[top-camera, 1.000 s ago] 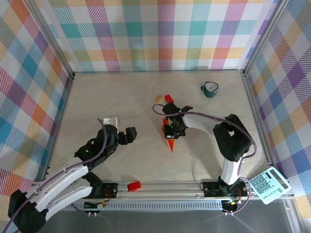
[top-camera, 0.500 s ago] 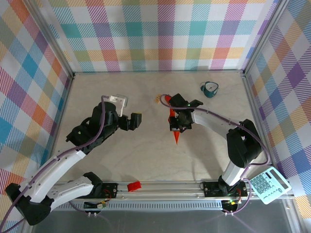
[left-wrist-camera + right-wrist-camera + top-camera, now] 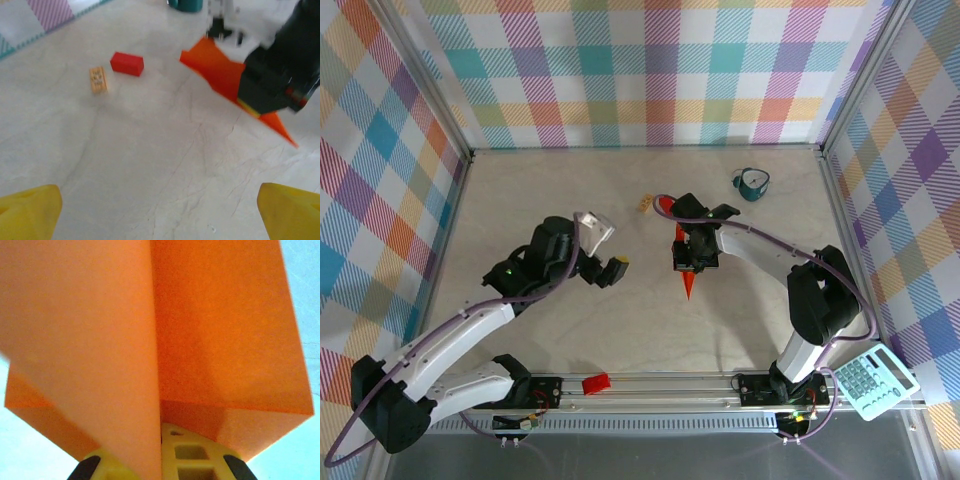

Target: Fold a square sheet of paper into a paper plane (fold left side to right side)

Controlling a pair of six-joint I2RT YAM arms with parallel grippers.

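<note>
Rightward, left claw (image 3: 612, 270) is being swung, fingers (image 3: 29, 211) apart, over bare table (image 3: 640, 330); paper plane (image 3: 689, 287) is being clamped in right claw (image 3: 692, 258).

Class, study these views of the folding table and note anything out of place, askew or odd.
Nothing looks spilled or damaged. A small red block and a small tan block lie loose near the paper plane; they seem unrelated to folding.
</note>
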